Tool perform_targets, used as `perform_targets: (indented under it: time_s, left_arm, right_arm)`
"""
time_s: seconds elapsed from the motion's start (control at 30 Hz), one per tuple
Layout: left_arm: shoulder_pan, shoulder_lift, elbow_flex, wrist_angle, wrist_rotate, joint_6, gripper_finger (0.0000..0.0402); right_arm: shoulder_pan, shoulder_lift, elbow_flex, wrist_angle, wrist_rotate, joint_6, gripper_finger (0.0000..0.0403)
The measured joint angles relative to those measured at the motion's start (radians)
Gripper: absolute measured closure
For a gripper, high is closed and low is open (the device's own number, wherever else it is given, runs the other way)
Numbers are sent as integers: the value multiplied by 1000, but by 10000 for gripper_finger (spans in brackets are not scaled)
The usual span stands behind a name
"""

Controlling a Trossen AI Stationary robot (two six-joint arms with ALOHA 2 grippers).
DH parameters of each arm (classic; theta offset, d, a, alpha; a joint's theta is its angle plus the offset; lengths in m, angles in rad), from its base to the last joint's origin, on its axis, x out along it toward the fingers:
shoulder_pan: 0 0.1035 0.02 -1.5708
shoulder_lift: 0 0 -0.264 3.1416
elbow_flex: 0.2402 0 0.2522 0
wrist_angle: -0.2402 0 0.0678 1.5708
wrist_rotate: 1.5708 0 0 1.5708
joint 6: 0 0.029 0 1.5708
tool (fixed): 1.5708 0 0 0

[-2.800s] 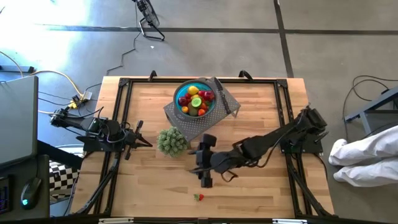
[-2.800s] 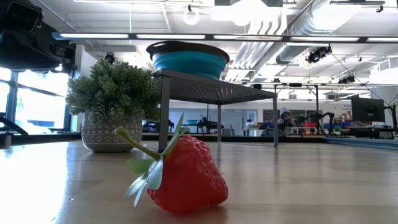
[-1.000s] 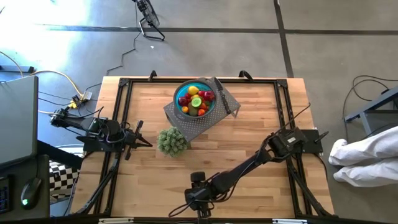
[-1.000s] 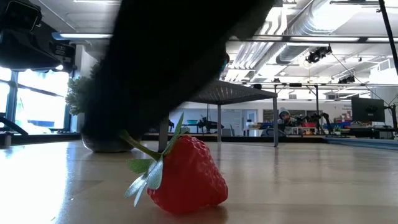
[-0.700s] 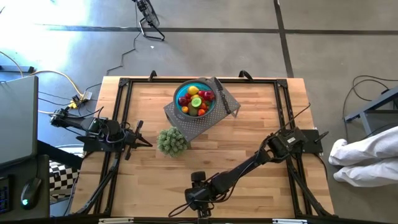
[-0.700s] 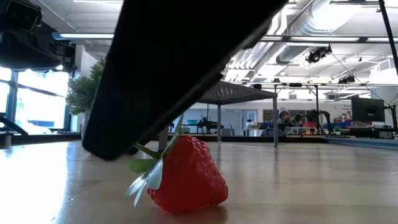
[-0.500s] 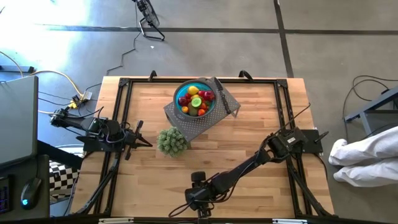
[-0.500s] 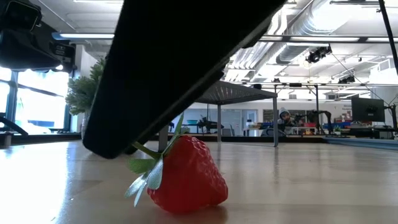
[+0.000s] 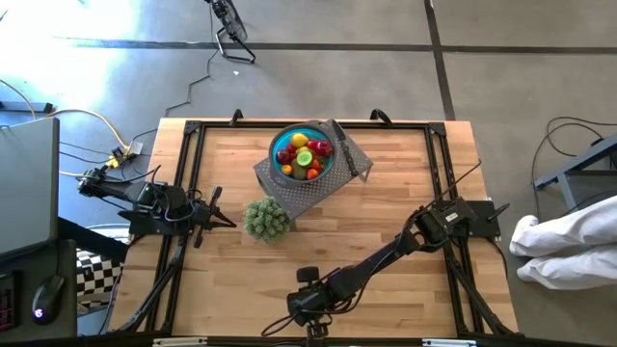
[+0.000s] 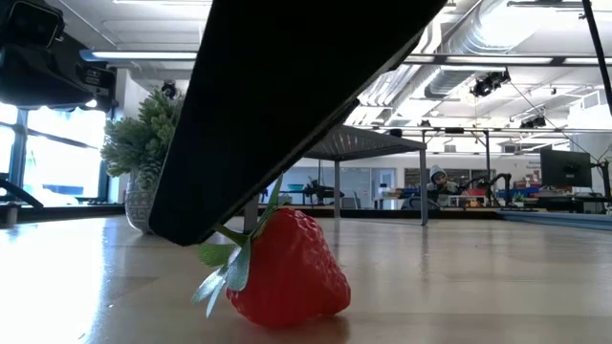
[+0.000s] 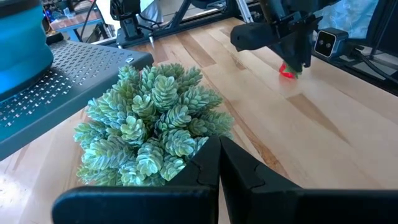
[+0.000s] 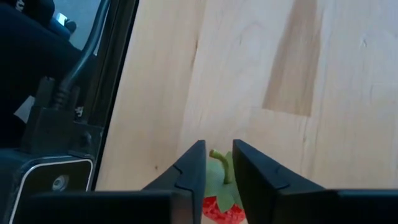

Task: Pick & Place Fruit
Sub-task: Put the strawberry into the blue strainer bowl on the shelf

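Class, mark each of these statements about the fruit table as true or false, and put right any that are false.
1. The right pincer has its fingers on either side of the strawberry's green stem. True.
2. The strawberry is lifted clear of the table. False: it lies on the wood.
3. The blue bowl holds several pieces of fruit. True.
4. The bowl stands directly on the wooden table. False: it stands on a raised grey perforated rack.
5. The left pincer is shut, near the potted plant. True.

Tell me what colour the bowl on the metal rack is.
Blue bowl; the high view shows it best.
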Motion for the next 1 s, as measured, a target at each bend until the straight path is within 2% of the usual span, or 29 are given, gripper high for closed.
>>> perform_targets:
  time_s: [0.33,0.63,0.83,1.0]
  left_arm:
    - [0,0,0,0,0,0,400]
    - [0,0,0,0,0,0,400]
    - [0,0,1,-3,0,0,400]
    - [0,0,1,-4,0,0,400]
  right_arm:
    - [0,0,0,0,0,3,392]
    - [-3,-20,0,-3,17,3,397]
    - [-29,-95,0,-9,34,0,398]
    - [-64,-181,0,-14,102,-26,398]
